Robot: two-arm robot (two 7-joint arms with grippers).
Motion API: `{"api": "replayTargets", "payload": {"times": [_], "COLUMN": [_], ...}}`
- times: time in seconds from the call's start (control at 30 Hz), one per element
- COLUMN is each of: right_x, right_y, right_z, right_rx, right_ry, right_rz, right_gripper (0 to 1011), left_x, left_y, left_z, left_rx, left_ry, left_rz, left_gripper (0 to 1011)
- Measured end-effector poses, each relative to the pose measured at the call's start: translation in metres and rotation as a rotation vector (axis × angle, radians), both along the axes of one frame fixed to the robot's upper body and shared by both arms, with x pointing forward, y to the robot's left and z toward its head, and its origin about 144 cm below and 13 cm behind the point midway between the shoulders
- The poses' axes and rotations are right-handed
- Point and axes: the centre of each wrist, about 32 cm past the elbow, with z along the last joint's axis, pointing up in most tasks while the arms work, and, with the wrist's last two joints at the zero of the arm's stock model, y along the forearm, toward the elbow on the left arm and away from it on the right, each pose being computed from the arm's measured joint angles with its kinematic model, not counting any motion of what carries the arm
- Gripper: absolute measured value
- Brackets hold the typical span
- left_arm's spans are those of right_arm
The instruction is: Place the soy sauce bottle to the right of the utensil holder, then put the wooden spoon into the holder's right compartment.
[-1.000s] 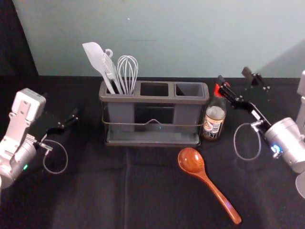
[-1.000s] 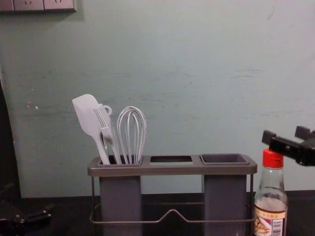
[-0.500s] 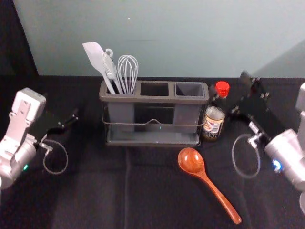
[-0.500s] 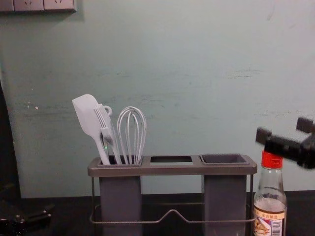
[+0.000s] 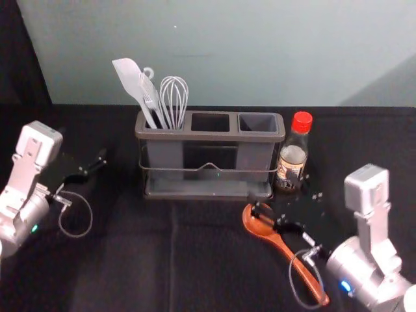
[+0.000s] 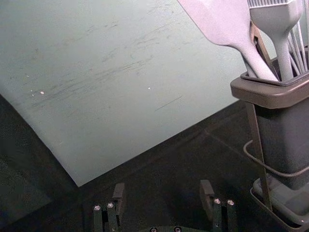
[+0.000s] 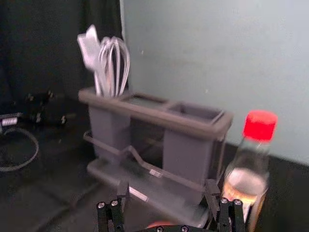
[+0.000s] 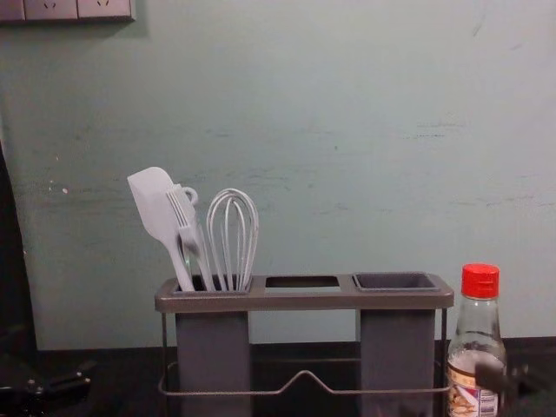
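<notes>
Right, the soy sauce bottle [image 5: 294,153] stands upright just beside the utensil holder [image 5: 209,135], on its right. In front of the utensil holder, toward its right end, lies the wooden spoon [image 5: 281,244], bowl nearest it and handle slanting away to the right. The right gripper [image 5: 275,193] is also in front of that right end, its two fingers spread apart. The left gripper [image 5: 92,168] sits left of the utensil holder, fingers spread too. The utensil holder's left compartment has a spatula [image 5: 132,79], a basting brush [image 5: 150,93] and a balloon whisk [image 5: 174,97] in it.
</notes>
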Motion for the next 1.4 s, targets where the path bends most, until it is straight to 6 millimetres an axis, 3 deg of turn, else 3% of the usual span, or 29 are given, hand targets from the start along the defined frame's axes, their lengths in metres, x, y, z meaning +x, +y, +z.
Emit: {"api": "replayTargets", "payload": {"times": [0.27, 1.07, 1.3, 1.4], "right_x": [-0.007, -0.007, 0.004, 0.011], "right_y": [0.005, 0.005, 0.01, 0.016], "right_z": [-0.017, -0.017, 0.007, 0.026], "right_rx": [0.002, 0.004, -0.106, -0.187], "right_ry": [0.053, 0.052, 0.183, 0.246], "right_rz": [-0.013, -0.017, -0.02, -0.022], "right_gripper": [1002, 1002, 1002, 1002], "left_x": [0.0, 0.0, 0.0, 0.0], "left_y": [0.0, 0.0, 0.0, 0.0], "left_z": [0.0, 0.0, 0.0, 0.0], "left_rx": [0.0, 0.0, 0.0, 0.0], "left_ry": [0.0, 0.0, 0.0, 0.0], "left_rz": [0.0, 0.0, 0.0, 0.0], "left_gripper": [1000, 1000, 1000, 1000]}}
